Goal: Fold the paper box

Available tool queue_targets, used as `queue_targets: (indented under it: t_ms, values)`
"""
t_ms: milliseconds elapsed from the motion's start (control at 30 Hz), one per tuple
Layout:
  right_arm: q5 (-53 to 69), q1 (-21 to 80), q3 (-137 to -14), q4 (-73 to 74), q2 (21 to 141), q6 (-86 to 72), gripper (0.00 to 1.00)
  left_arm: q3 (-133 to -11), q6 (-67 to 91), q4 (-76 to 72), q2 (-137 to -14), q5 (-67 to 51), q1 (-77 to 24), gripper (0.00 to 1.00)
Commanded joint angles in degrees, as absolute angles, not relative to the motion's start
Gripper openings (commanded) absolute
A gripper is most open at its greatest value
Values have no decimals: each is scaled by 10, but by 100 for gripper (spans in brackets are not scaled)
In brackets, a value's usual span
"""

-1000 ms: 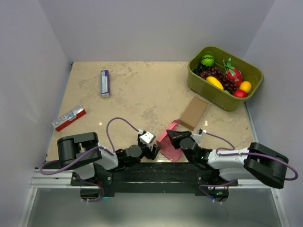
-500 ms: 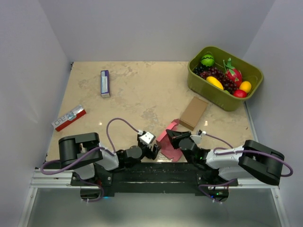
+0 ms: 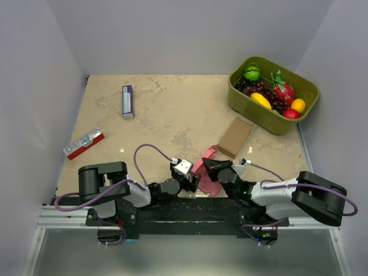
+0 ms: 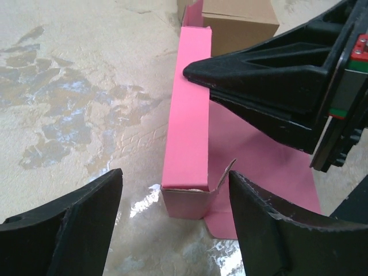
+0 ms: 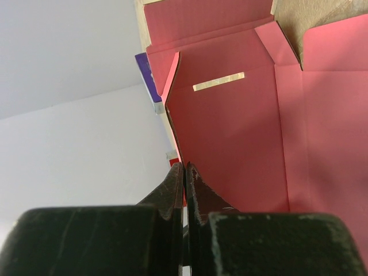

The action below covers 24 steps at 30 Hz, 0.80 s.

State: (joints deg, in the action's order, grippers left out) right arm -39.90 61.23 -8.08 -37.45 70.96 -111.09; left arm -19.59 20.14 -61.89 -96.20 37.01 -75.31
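Pale grey walls [image 3: 172, 34] enclose a beige marbled table [image 3: 167, 118] on three sides, and its surface shines near the front edge. At far left lies a red-and-white printed packet [image 3: 84, 143], with a purple-and-white carton [image 3: 127, 101] farther back. At the near edge, centre, the left gripper [image 4: 172, 184] has its jaws apart, facing the end of the pink paper box [image 3: 208, 179], which has one wall upright. The right gripper [image 5: 184, 172] is clamped on that wall's top edge. Just behind sits a brown cardboard box [image 3: 236, 137]. A green bin [image 3: 256, 112] of fruit fills the far right corner.
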Motion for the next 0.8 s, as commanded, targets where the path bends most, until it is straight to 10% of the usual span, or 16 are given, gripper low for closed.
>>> queue_targets:
  t_ms: [0, 767]
  values:
    - [-410, 616, -50, -234, 725, -1104, 0, -223, 216, -620, -976, 436, -755, 77]
    - [-439, 622, -93, -113, 649, -1072, 0, -264, 189, -507, -1009, 476, -755, 40]
